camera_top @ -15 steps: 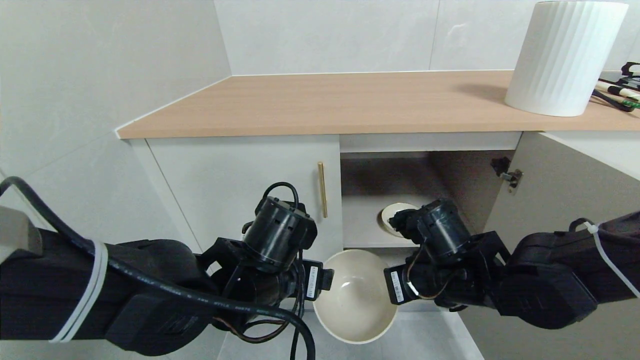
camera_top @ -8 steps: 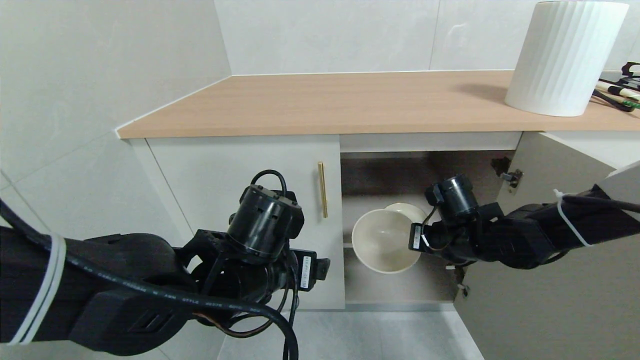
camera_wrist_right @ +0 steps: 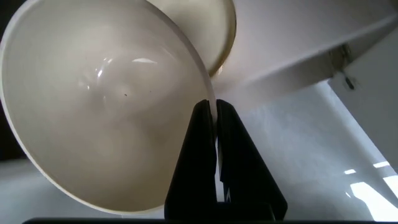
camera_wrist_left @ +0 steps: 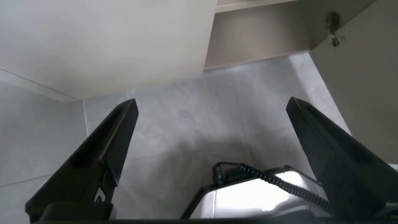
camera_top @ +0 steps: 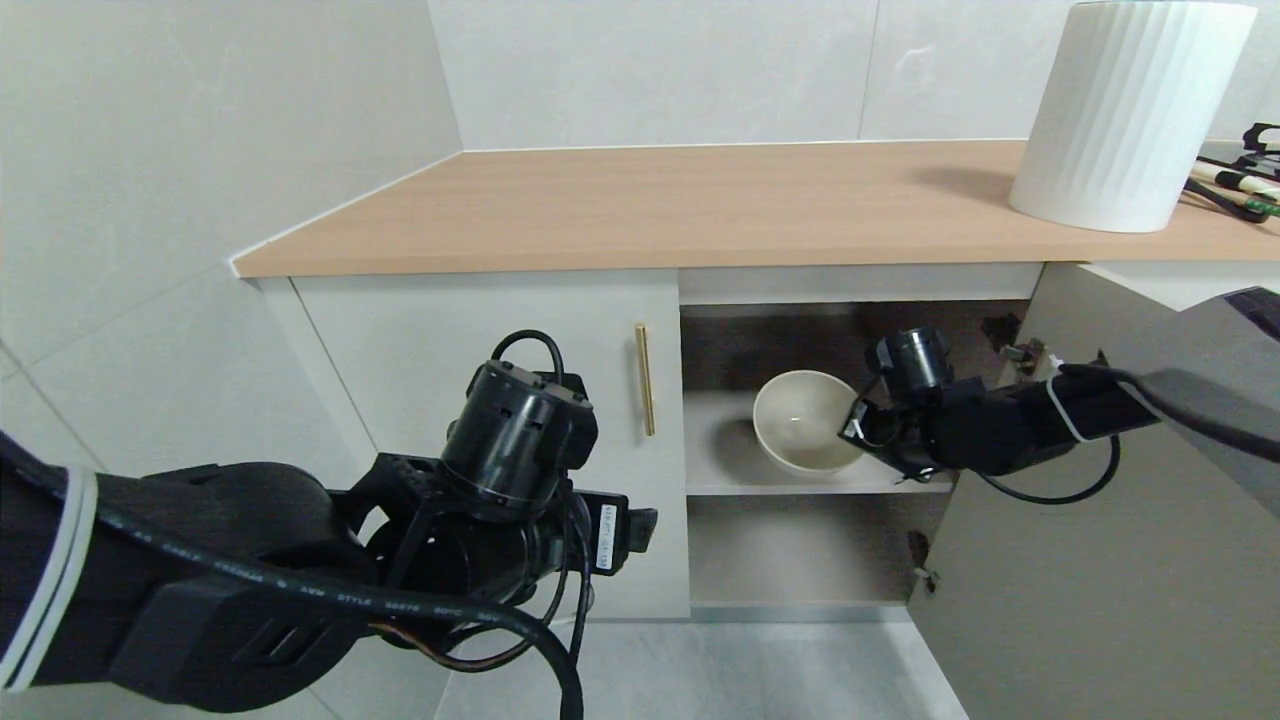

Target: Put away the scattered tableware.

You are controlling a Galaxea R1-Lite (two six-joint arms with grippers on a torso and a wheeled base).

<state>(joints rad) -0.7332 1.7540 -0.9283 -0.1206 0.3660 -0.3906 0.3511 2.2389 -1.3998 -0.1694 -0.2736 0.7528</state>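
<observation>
A cream bowl is inside the open cabinet, tilted with its mouth facing out, just over the upper shelf. My right gripper is shut on the bowl's right rim. In the right wrist view its fingers pinch the rim of the bowl, and a second cream dish lies on the shelf behind it. My left gripper is open with nothing in it, held low before the closed left door and pointing at the floor.
The right cabinet door stands swung open beside my right arm. A brass handle sits on the closed door. On the wooden counter stand a white ribbed canister and some utensils at far right.
My right arm carried the bowl from beside the left gripper forward into the cabinet at shelf height. The left arm drew back slightly to the left.
</observation>
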